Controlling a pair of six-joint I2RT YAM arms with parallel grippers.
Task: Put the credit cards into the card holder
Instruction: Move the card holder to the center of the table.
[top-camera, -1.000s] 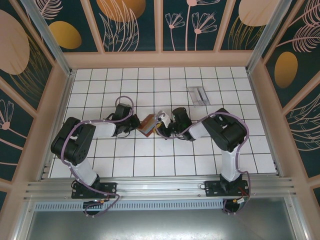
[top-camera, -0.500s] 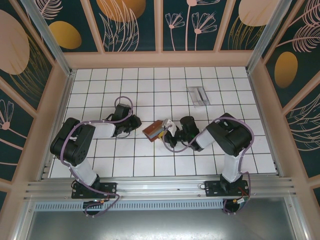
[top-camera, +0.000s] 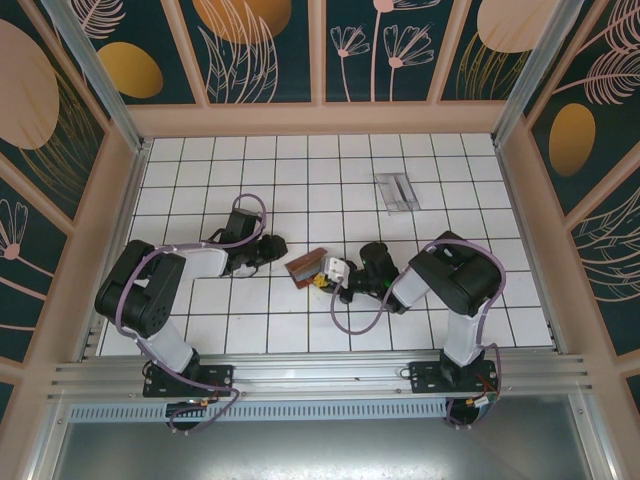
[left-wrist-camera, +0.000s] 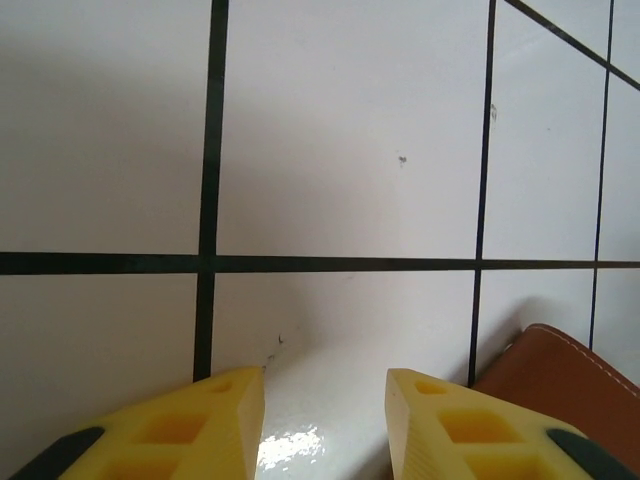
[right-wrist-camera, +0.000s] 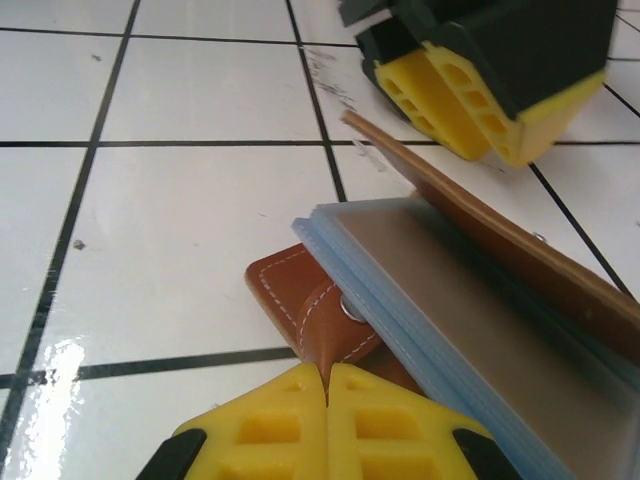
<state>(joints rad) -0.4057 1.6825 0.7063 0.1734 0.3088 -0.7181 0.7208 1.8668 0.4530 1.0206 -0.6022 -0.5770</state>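
The reddish-brown card holder (top-camera: 304, 266) lies open on the white tiles between both arms. In the right wrist view a stack of clear bluish plastic sleeves (right-wrist-camera: 450, 320) rests inside it, between the raised cover and the lower flap (right-wrist-camera: 290, 290). My right gripper (right-wrist-camera: 327, 378) is shut on the holder's snap strap at its near edge, and from above it (top-camera: 333, 273) sits just right of the holder. My left gripper (left-wrist-camera: 325, 400) is open over bare tile, nothing between its fingers, with a corner of the holder (left-wrist-camera: 560, 375) to its right. It (top-camera: 274, 246) sits just left of the holder.
A clear greyish plastic tray (top-camera: 398, 190) lies at the back right of the tiled floor. Wooden walls enclose the floor on three sides. The left gripper's yellow fingers (right-wrist-camera: 455, 95) show just beyond the raised cover.
The right gripper has drawn back toward the near side, dragging the holder with it and turning it. The left gripper has let the holder slide off to its right and now stands apart from it.
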